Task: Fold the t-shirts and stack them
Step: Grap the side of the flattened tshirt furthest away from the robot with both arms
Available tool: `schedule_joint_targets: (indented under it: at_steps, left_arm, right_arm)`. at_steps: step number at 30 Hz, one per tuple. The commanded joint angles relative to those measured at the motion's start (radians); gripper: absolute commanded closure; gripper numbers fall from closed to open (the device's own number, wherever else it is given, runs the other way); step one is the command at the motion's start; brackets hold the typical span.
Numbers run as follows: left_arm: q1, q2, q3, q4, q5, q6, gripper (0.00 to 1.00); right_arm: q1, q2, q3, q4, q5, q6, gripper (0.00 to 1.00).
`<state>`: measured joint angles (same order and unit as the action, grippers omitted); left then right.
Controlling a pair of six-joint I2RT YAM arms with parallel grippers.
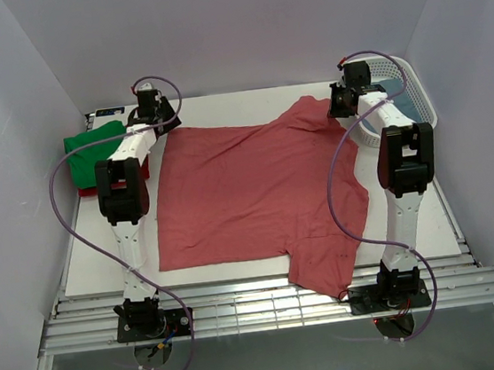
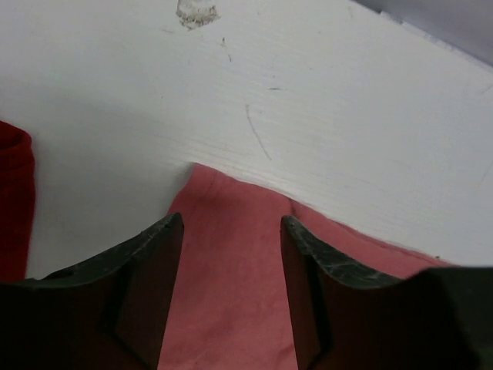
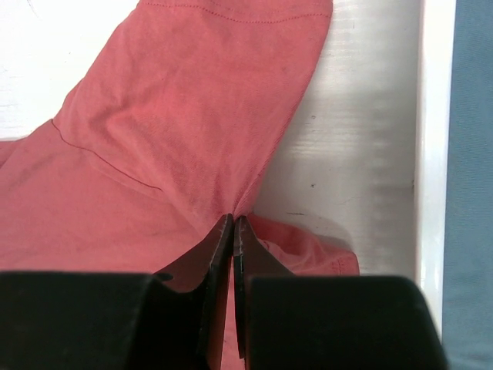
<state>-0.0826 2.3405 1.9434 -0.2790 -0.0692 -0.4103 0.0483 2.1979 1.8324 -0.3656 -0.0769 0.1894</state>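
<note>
A dusty pinkish-red t-shirt (image 1: 248, 194) lies spread flat on the white table, with one sleeve hanging over the near edge. My left gripper (image 1: 157, 115) is at its far left corner. In the left wrist view the left gripper (image 2: 231, 223) stands open, the pinkish-red cloth (image 2: 231, 293) lying loose between the fingers. My right gripper (image 1: 342, 103) is at the far right sleeve. In the right wrist view the right gripper (image 3: 233, 220) is shut on a pinch of the pinkish-red t-shirt (image 3: 177, 123). A green t-shirt (image 1: 91, 145) lies on a dark red one (image 1: 142, 168) at the far left.
A white lattice basket (image 1: 408, 73) stands at the far right with grey-blue cloth (image 1: 398, 103) inside, close to my right gripper. The dark red cloth (image 2: 11, 200) lies just left of my left fingers. White walls close in the table on three sides.
</note>
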Motion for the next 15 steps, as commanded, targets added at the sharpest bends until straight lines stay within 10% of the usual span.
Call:
schedule_joint_targets:
  at_steps: [1,15]
  left_arm:
    - [0.006,0.011,0.031,-0.023,0.025,0.002,0.34]
    - [0.006,0.094,0.1,0.009,0.025,0.011,0.32]
  right_arm:
    - [0.009,-0.029,0.025,0.004,-0.017,-0.008,0.92]
    - [0.015,-0.021,0.016,-0.009,-0.017,-0.013,0.92]
